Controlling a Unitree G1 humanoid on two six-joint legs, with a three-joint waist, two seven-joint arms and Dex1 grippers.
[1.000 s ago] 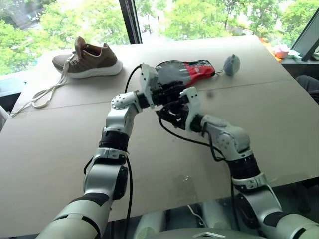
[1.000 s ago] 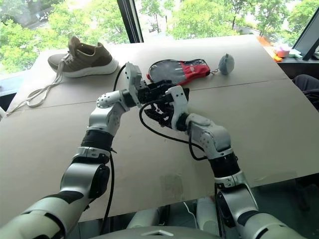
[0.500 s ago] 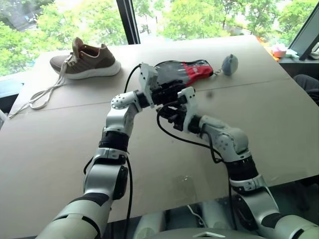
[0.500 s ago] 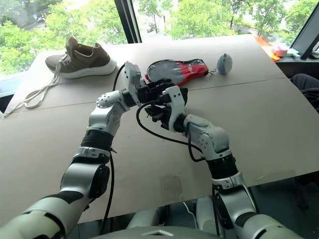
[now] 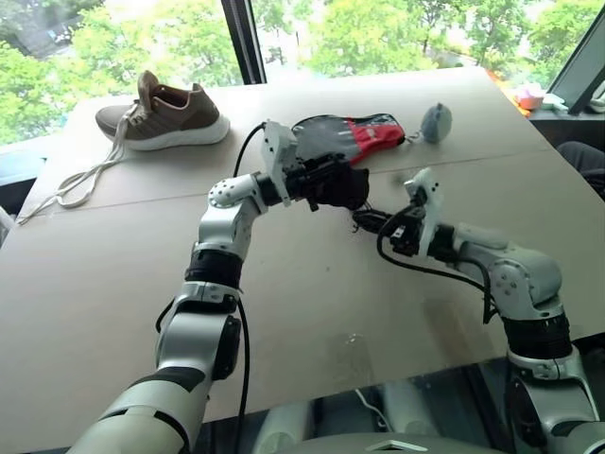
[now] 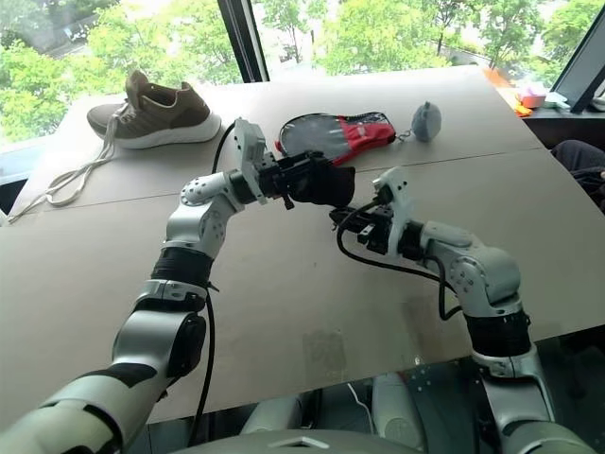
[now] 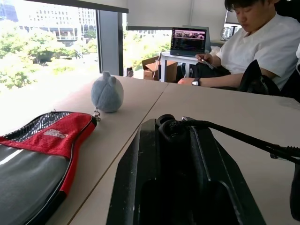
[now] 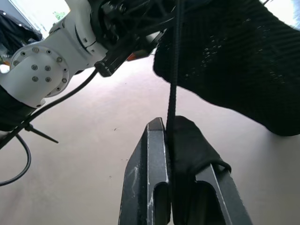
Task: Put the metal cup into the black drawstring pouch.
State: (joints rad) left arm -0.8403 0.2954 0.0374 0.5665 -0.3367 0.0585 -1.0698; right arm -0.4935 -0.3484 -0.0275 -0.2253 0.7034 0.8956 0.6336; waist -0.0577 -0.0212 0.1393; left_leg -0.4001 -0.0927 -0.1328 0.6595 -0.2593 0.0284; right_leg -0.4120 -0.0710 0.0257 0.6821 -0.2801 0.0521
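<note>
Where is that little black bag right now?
The black drawstring pouch hangs above mid-table in the left gripper, just in front of the red racket case; the right gripper pinches its cord.

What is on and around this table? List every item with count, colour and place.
shoe: one, brown with white sole, table's far left
racket-shaped case: one, black-grey-red, far middle
fuzzy ball: one, grey, beside the case
black drawstring pouch: one, held above the table
cord: one, black, stretched from the pouch
person: one, white shirt, seated beyond the table
laptop: one, before the person
left gripper: holds pouch
right gripper: pinches cord
</note>
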